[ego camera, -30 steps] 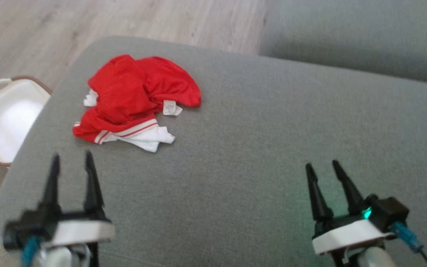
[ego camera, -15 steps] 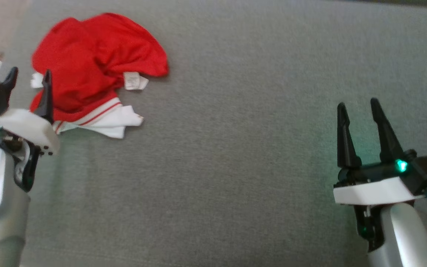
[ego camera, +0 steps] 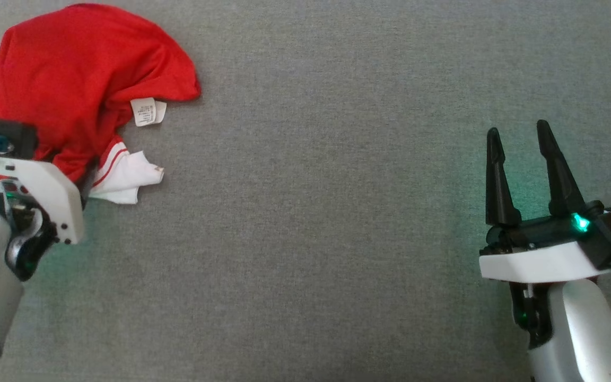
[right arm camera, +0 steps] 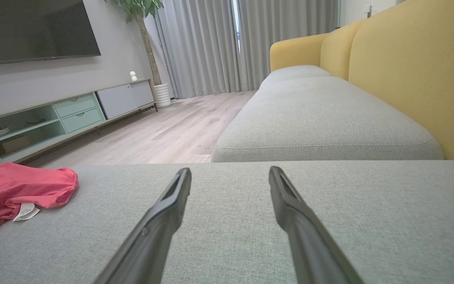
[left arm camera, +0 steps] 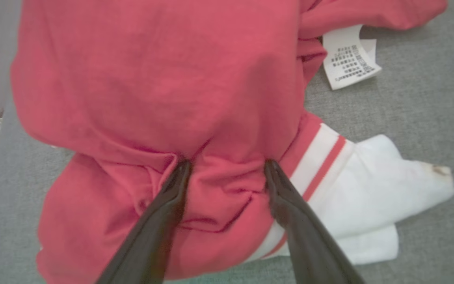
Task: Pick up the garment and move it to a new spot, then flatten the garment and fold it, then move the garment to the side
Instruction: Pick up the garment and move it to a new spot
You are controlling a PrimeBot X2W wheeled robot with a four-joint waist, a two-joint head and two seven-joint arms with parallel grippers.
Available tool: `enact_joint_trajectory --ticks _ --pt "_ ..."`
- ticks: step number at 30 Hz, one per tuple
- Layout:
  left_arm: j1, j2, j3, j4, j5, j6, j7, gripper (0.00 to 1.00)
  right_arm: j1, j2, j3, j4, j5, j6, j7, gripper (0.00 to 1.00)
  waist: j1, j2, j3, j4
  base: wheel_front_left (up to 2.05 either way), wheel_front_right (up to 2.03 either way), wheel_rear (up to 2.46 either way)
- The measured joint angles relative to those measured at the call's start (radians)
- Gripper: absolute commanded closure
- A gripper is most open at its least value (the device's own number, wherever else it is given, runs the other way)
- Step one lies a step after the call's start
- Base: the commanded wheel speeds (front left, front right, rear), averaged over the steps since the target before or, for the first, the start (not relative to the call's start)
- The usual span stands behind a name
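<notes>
Though printed, the label [left arm camera: 349, 57] on the garment [left arm camera: 164, 79] is illegible.

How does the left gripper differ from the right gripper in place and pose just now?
The left gripper is at the red garment, touching a fold of it; the right gripper is over the bare grey cushion, well apart from the garment. The left gripper points down at the garment; the right gripper points level along the cushion. Both stand open and hold nothing.

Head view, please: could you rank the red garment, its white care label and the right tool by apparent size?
1. Red garment, largest.
2. Right tool, though it is nearer the camera.
3. White care label, smallest.
</notes>
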Motion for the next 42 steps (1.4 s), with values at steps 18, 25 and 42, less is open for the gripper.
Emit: enact_joint_trajectory --ticks 18,25,42 --pt "-0.093 -0.007 0.005 -0.302 -0.245 0.001 -0.206 1.0 0.004 0.0 0.026 0.076 0.076 0.0 -0.004 0.0 -0.0001 0.0 -0.151 -0.031 0.0 0.0 0.0" --pt "-0.076 -0.099 -0.002 -0.566 -0.367 0.096 -0.087 1.0 0.005 0.0 0.028 0.074 0.12 0.0 -0.004 0.0 -0.0001 0.0 -0.196 -0.092 0.0 0.0 0.0" --pt "-0.032 -0.311 -0.065 -0.691 -0.598 0.275 0.075 1.0 -0.034 0.0 0.058 0.031 0.213 0.0 -0.006 0.0 0.0 0.0001 -0.138 -0.304 0.0 0.0 0.0"
